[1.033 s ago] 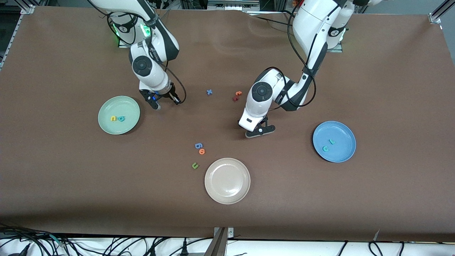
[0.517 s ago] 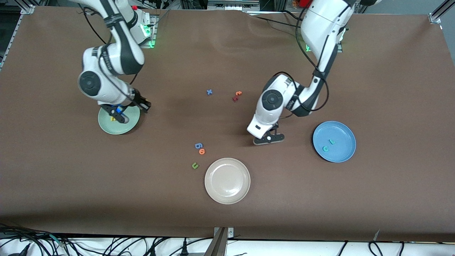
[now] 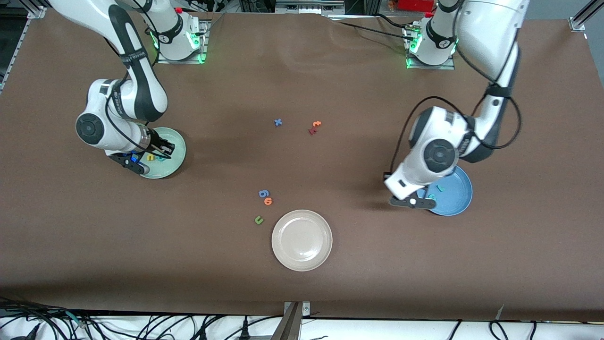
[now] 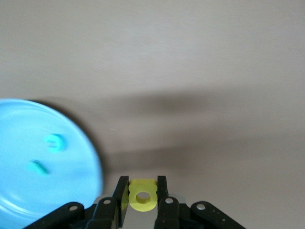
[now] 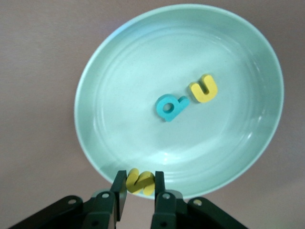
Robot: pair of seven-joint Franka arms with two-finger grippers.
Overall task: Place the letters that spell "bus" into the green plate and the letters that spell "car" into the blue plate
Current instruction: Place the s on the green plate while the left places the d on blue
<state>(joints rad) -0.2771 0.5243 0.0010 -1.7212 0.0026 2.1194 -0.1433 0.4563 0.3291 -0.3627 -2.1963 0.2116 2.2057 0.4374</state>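
Note:
The green plate (image 3: 175, 140) holds a yellow "u" (image 3: 150, 157) and a teal "b" (image 5: 170, 107). My right gripper (image 3: 143, 160) hovers over that plate's rim, shut on a yellow "s" (image 5: 140, 181). At the left arm's end, the blue plate (image 3: 457, 194) carries a teal "r" (image 3: 440, 188) and a teal "c" (image 4: 55, 142). My left gripper (image 3: 414, 202) hangs over the table right beside the blue plate's rim, shut on a yellow "a" (image 4: 142, 195). The wrist views show the green plate (image 5: 124, 76), the "u" (image 5: 204, 88), the blue plate (image 4: 24, 191), the "r" (image 4: 37, 167) and each gripper (image 5: 140, 185) (image 4: 143, 191).
A beige-white plate (image 3: 302, 262) lies nearest the front camera. Beside it sit a dark green "u" (image 3: 258, 219), an orange "o" (image 3: 268, 201) and a blue 6-like piece (image 3: 264, 193). A blue "x" (image 3: 278, 122) and an orange and dark-red pair (image 3: 314, 127) lie mid-table.
The right arm moved a short way to over the green plate's rim with the "s". The left arm carried the "a" from mid-table to the blue plate's edge.

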